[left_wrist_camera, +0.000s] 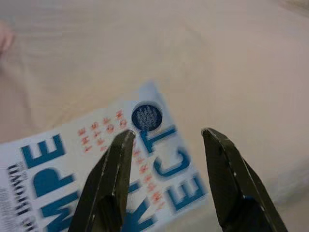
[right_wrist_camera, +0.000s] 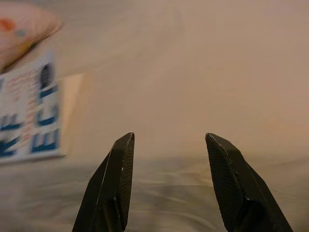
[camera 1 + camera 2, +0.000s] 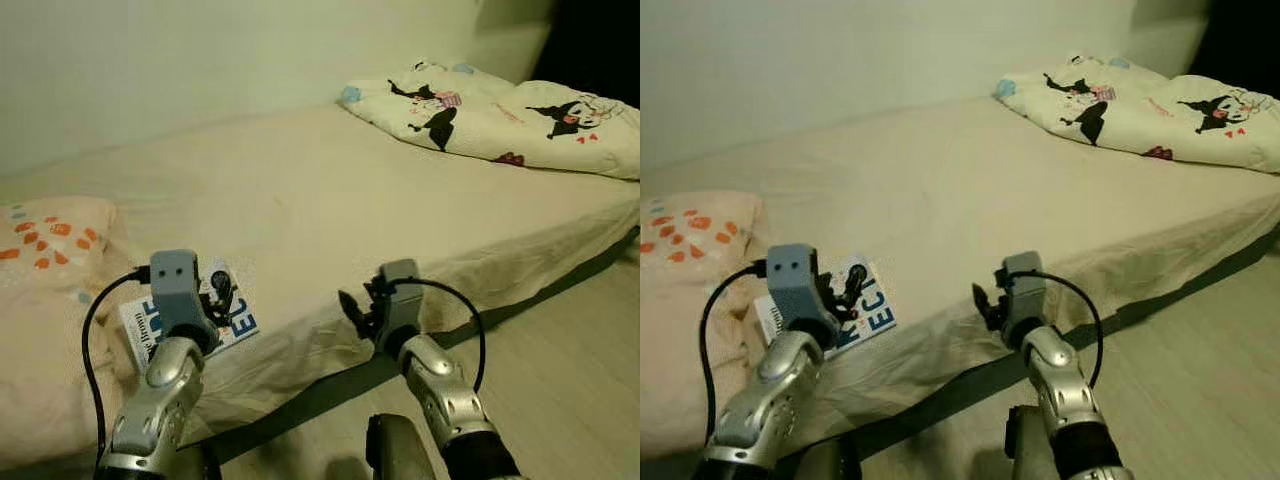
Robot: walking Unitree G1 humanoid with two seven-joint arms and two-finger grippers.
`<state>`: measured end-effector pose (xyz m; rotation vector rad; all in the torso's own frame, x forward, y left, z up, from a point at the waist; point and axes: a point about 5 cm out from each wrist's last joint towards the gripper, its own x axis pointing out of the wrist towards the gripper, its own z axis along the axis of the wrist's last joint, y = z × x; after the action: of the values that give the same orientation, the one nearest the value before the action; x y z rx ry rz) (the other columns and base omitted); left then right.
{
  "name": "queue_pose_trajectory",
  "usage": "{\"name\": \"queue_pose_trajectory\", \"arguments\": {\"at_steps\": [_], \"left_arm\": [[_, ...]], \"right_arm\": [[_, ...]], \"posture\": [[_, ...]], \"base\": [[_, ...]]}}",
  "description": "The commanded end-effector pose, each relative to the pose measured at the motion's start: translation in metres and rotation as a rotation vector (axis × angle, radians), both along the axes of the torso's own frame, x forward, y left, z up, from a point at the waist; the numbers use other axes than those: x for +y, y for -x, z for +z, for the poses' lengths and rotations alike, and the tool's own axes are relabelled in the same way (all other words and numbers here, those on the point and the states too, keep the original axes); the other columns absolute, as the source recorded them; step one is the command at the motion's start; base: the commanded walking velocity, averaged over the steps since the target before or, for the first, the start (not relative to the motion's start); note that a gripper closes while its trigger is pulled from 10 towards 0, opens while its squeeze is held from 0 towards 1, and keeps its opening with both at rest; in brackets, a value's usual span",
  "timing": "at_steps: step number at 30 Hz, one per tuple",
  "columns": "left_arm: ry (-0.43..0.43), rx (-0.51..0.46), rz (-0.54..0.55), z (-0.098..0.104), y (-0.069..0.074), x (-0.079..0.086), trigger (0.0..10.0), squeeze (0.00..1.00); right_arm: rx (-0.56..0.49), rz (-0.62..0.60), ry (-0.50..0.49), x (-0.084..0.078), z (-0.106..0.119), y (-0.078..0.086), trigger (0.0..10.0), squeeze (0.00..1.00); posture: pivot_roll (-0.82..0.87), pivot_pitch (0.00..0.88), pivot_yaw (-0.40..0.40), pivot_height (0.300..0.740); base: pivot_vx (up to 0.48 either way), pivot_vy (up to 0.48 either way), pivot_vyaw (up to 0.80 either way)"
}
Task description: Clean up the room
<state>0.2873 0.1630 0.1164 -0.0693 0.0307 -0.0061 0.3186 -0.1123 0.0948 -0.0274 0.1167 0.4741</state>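
- My left gripper [image 1: 166, 137] hangs just above the book [image 3: 235, 322], its two black fingers spread apart with nothing between them.
- The book lies flat on the bed [image 3: 330, 200], near the bed's front edge. Its cover is white with big blue letters, small red lettering and a dark blue round mark.
- In my left wrist view the fingers frame the cover's blue letters; I cannot tell whether the fingertips touch the cover.
- My right gripper [image 2: 169, 137] is held out over the bed's front edge, to the right of the book and apart from it. Its fingers are also spread and hold nothing.
- A peach pillow [image 3: 50, 235] with orange prints lies on the bed to the left, just beside the book.
- A cream quilt [image 3: 500, 115] with black cartoon figures is bunched at the far right end of the bed, well apart from the book.
- Pale wooden floor [image 3: 570, 370] runs along the bed's front.
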Motion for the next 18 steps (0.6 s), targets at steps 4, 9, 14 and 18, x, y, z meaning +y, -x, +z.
{"name": "queue_pose_trajectory", "arguments": {"at_steps": [4,9,14,18], "left_arm": [[-0.118,-0.032,0.006,-0.004,0.013,0.008,10.0,0.0],[-0.164,-0.058,0.04,-0.005,0.021,0.017,10.0,0.0],[-0.17,-0.082,0.094,-0.007,0.026,0.026,10.0,0.0],[-0.155,-0.034,0.123,-0.017,0.033,0.03,10.0,0.0]], "right_arm": [[0.014,0.1,0.057,0.011,-0.008,0.011,10.0,0.0],[0.112,0.312,0.027,0.029,-0.017,0.028,10.0,0.0],[0.246,0.555,0.044,0.04,-0.03,0.055,10.0,0.0],[0.311,0.579,0.085,0.034,-0.039,0.066,10.0,0.0]], "posture": [[-0.05,0.107,-0.017,0.543],[-0.05,0.105,-0.016,0.543],[-0.05,0.099,-0.023,0.543],[-0.05,0.093,-0.024,0.543]], "base": [[0.0,0.0,0.0],[0.0,0.0,0.0],[0.0,0.0,0.0],[0.0,0.0,0.0]]}}
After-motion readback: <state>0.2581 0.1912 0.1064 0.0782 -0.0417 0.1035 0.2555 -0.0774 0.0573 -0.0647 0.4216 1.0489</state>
